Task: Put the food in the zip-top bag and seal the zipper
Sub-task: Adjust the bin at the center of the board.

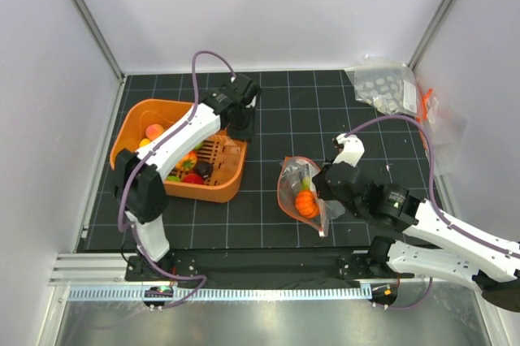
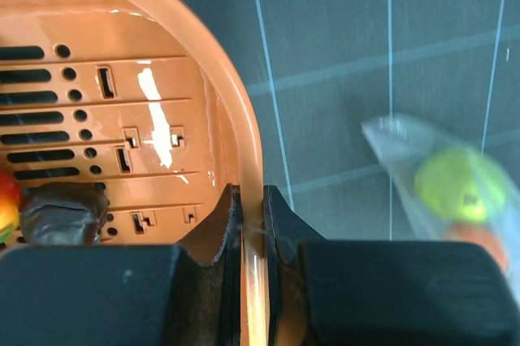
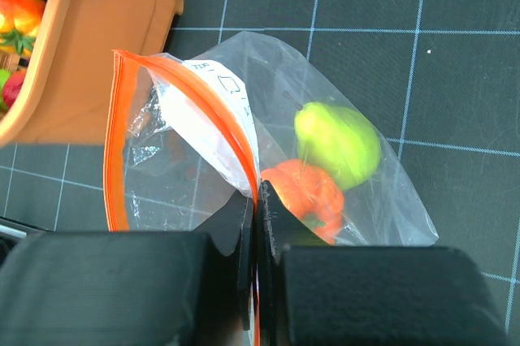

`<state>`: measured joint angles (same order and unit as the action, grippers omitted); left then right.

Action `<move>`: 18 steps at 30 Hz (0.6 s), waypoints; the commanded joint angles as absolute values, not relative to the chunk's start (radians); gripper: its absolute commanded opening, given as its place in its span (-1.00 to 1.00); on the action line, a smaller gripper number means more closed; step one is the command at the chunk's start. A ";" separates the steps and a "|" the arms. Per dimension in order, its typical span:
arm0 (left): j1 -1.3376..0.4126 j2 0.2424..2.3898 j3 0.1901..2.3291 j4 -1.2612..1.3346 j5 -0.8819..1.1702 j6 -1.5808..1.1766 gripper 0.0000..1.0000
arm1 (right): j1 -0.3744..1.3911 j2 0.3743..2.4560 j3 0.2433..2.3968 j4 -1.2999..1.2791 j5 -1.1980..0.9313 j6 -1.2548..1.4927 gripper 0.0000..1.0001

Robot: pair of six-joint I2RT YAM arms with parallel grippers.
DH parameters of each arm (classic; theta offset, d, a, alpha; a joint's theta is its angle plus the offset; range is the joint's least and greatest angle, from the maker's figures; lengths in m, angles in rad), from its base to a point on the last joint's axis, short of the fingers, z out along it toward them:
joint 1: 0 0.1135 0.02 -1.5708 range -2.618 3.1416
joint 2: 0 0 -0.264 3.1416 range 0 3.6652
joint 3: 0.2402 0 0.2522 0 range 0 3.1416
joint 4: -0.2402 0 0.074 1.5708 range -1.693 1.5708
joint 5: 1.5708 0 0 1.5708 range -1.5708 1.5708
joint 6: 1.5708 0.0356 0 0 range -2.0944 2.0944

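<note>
Pinching the zipper (image 3: 110, 143) of the zip-top bag (image 3: 175, 183), which lies on the mat (image 3: 455, 78) just right of the basket (image 3: 97, 54), the right gripper (image 3: 256, 204) holds its mouth toward the leftover food (image 3: 20, 9) there, while the left gripper (image 2: 250, 200) clamps the basket's rim.

The clear, crinkly zip-top bag (image 1: 302, 188) lies just right of centre in the top view, with its mouth gaping open. Its orange-red zipper (image 3: 108, 151) is unsealed, and a white label sits beside the mouth. Inside the bag, a yellow-green pear (image 3: 341, 143) touches an orange piece (image 3: 302, 190). More food (image 1: 192, 177) lies in the orange basket (image 1: 138, 110) at left centre.
</note>
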<state>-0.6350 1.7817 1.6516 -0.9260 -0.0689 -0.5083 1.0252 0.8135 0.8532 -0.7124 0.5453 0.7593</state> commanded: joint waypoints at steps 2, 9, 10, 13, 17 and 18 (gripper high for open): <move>-0.597 1.844 1.795 -0.902 -0.101 -0.428 -0.84 | 1.025 0.798 0.857 -0.701 0.565 0.769 -0.98; -0.594 1.747 1.795 -0.979 -0.035 -0.449 0.65 | 1.025 0.790 0.861 -0.709 0.572 0.759 -0.98; -0.594 1.727 1.786 -0.985 -0.032 -0.449 0.74 | 1.025 0.793 0.865 -0.709 0.572 0.756 -0.99; -0.583 1.642 1.776 -1.031 -0.017 -0.442 0.89 | 1.025 0.795 0.870 -0.712 0.571 0.753 -0.98; -0.519 1.543 1.779 -1.066 -0.029 -0.442 0.93 | 1.025 0.793 0.867 -0.709 0.572 0.749 -0.98; -0.474 1.520 1.776 -1.069 -0.040 -0.440 0.96 | 1.025 0.795 0.867 -0.707 0.572 0.750 -0.98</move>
